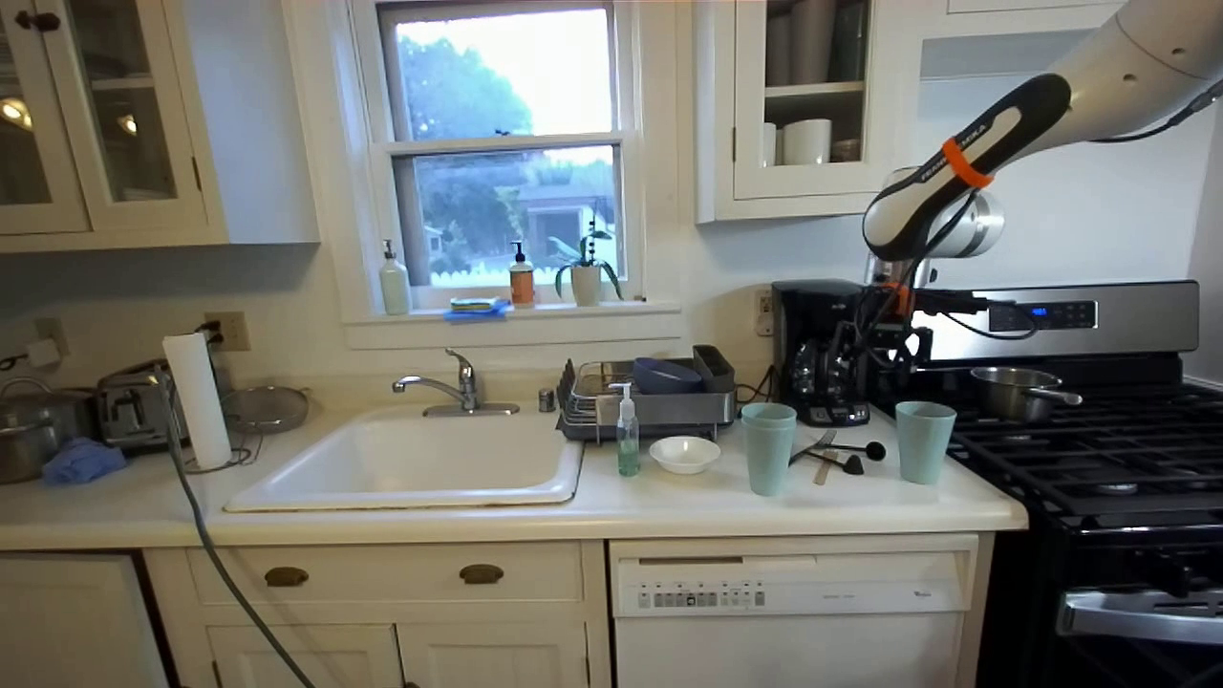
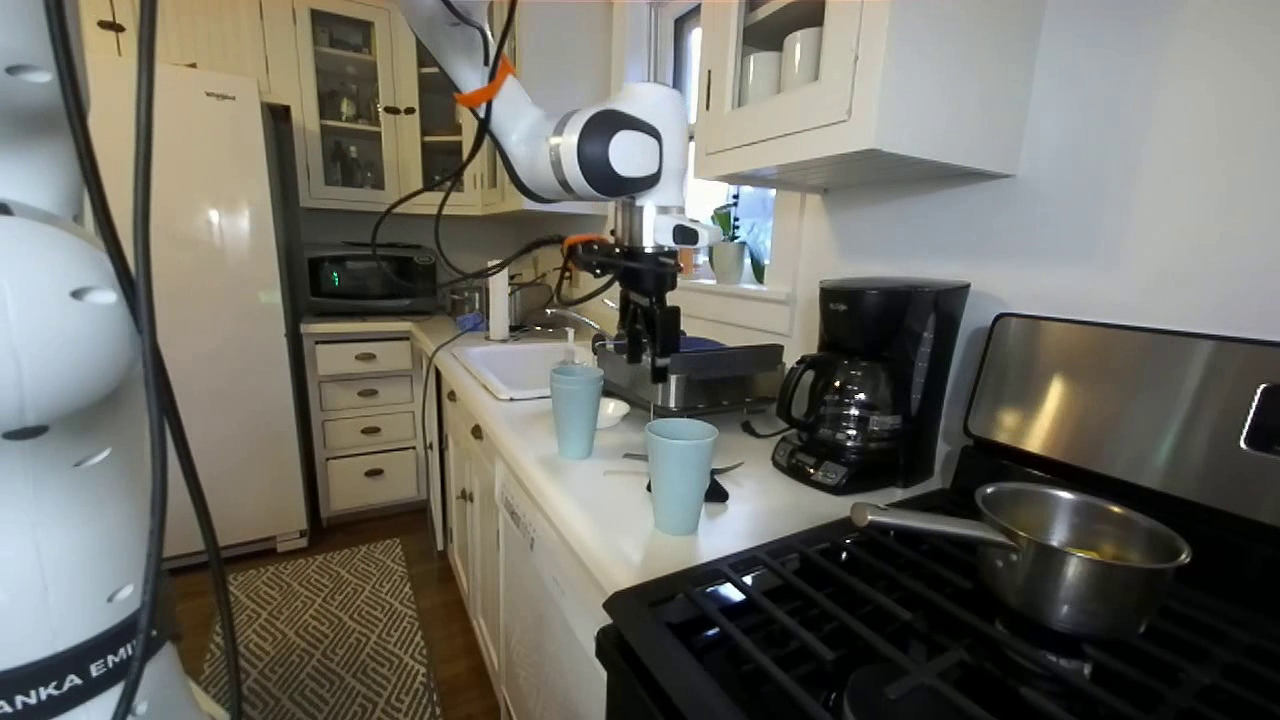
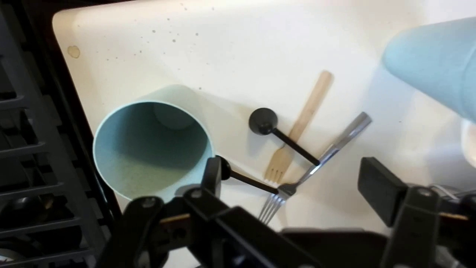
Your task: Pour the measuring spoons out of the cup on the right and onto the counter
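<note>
The pale green cup (image 1: 925, 441) stands upright at the right end of the counter (image 1: 459, 527), beside the stove. In the wrist view the cup (image 3: 152, 149) shows a bare inside. Two black measuring spoons (image 3: 263, 121) lie on the counter between this cup and its pale green twin (image 1: 768, 454). One spoon's bowl is partly covered by a finger. The spoons rest on a metal fork (image 3: 334, 147) and beside or over a wooden fork (image 3: 308, 108). My gripper (image 3: 295, 182) is open and empty, pointing down above the utensils, apart from everything. In an exterior view the gripper (image 2: 652, 350) hangs above cup height.
A black coffee maker (image 2: 880, 390) stands behind the cup. The black stove holds a metal pot (image 2: 1080, 560). A white dish (image 1: 684, 455), a soap bottle (image 1: 627, 440) and a dish rack (image 1: 659, 411) stand toward the sink (image 1: 420, 478). The twin looks like stacked cups.
</note>
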`<act>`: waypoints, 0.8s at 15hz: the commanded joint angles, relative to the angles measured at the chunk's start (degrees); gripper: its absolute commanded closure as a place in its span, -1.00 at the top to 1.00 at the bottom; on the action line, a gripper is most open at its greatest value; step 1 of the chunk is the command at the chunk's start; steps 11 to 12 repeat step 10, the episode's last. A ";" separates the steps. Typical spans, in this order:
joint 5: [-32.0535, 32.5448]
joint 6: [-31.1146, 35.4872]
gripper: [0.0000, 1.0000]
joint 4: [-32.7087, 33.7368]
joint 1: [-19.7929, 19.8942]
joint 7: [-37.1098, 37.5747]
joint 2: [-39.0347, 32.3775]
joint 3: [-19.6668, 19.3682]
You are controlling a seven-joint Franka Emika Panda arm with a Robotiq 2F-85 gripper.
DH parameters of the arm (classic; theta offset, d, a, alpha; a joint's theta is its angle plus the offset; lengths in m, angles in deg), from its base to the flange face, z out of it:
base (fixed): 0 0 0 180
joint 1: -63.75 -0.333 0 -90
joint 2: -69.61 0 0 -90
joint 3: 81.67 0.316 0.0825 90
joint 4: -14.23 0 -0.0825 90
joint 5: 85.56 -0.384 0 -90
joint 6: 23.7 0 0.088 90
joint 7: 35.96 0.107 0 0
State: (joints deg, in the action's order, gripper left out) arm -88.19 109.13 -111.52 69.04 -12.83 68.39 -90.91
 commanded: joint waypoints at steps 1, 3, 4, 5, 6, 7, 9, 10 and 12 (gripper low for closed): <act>-1.73 -2.33 1.00 -0.62 -0.74 1.26 5.76 2.50; -2.10 -1.69 1.00 -0.11 -0.81 0.92 7.66 3.61; -3.23 -2.16 1.00 0.28 -0.79 -0.46 8.34 3.84; -1.42 -1.20 1.00 0.29 -0.27 0.15 6.25 3.89; -1.77 -1.21 1.00 0.32 -0.32 0.10 7.08 4.16; -1.85 -1.26 1.00 0.32 -0.31 0.09 7.64 4.28; -1.88 -1.28 1.00 0.31 -0.29 0.05 7.89 4.29; -1.89 -1.29 1.00 0.29 -0.29 0.05 7.86 4.29; -1.89 -1.29 1.00 0.29 -0.29 0.05 7.86 4.29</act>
